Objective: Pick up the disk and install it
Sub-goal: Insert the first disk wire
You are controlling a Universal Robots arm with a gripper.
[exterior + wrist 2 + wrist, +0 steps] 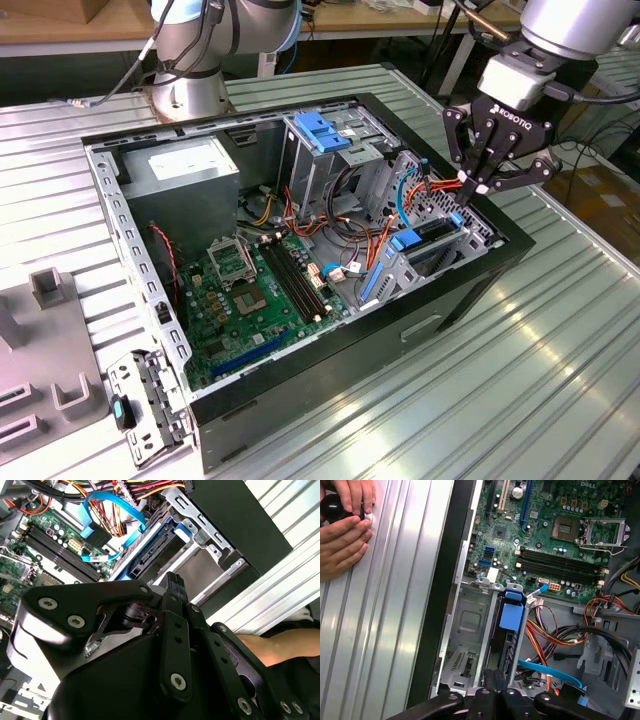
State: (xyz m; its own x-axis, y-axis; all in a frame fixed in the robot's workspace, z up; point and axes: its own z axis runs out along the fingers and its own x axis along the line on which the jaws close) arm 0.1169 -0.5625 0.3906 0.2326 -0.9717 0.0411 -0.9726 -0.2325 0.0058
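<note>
The disk [437, 232] stands on edge in the drive bay at the open computer case's corner, on the exterior view's right. Blue rails run along its sides, and a blue tab [512, 616] caps the end facing the motherboard. In both wrist views it is a dark slab [150, 557] [501, 645] between metal bay walls. My gripper [468, 185] hangs just above the disk's outer end, shut, with fingertips pressed together and nothing between them. The fingertips [495, 676] sit right at the disk's end; whether they touch it I cannot tell. My gripper [173, 580] also appears in the second wrist view.
The case [480, 290] lies open on a ribbed metal table. Inside are the motherboard [250, 290], a grey power-supply box [185, 165], a metal cage with a blue handle [325, 130] and loose cables [420, 185]. A person's hands [342, 525] rest on the table beside the case.
</note>
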